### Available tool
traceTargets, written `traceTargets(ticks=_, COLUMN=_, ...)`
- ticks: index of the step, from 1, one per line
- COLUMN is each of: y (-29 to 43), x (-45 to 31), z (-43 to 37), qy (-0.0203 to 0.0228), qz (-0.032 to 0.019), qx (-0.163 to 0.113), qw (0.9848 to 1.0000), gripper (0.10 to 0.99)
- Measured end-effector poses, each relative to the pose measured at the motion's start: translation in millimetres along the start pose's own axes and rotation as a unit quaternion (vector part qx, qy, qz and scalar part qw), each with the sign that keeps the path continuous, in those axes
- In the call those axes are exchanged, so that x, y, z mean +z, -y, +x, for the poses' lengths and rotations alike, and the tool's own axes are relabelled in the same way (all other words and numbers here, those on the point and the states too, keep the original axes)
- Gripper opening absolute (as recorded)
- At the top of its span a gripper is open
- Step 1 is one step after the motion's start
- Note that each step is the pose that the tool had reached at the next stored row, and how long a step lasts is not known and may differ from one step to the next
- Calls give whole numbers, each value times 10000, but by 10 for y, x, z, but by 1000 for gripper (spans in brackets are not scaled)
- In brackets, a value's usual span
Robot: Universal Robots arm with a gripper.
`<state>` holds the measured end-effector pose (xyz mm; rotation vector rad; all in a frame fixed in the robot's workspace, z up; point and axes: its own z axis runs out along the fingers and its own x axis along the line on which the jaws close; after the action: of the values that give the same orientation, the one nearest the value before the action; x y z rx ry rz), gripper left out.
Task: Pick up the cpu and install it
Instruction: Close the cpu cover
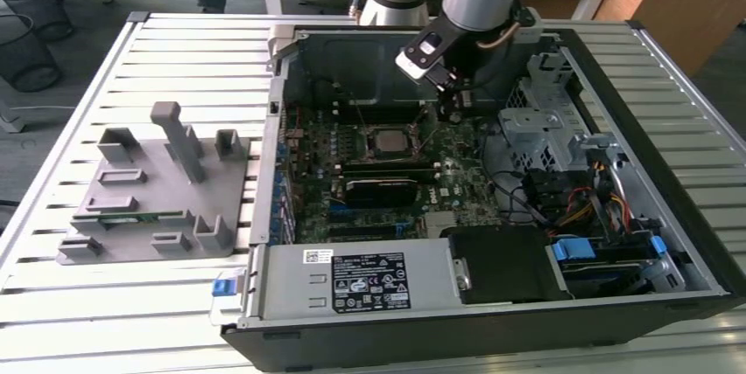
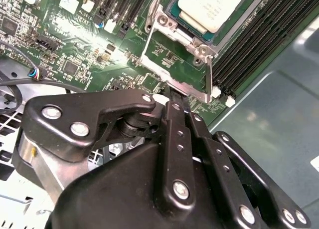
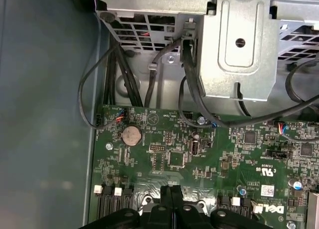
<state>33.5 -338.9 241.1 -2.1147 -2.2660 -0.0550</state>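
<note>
The cpu [image 2: 209, 7] lies flat in its socket on the green motherboard [image 1: 466, 173], its silver top showing; in the exterior view the cpu [image 1: 389, 140] sits mid-board inside the open computer case. My gripper [image 1: 452, 110] hangs over the board just beyond the socket, toward the exterior view's right. Both wrist views show the black fingers pressed together with nothing between them. The gripper [image 2: 175, 92] tips reach the edge of the socket's metal frame [image 2: 172, 49]. The gripper [image 3: 172, 190] points down at the board.
A grey fixture [image 1: 152, 190] holding a green memory stick [image 1: 117, 217] stands on the slatted table at the exterior view's left. A metal drive cage [image 1: 542, 125], loose cables [image 1: 583, 208] and the power supply [image 1: 349, 282] crowd the case. Black memory slots [image 2: 259, 34] flank the socket.
</note>
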Motion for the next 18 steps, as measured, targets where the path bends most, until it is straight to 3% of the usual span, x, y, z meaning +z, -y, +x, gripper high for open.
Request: traceTargets(ticks=18, y=101, x=1, z=7, qy=0, qz=0, qx=0, qw=10000, gripper=106)
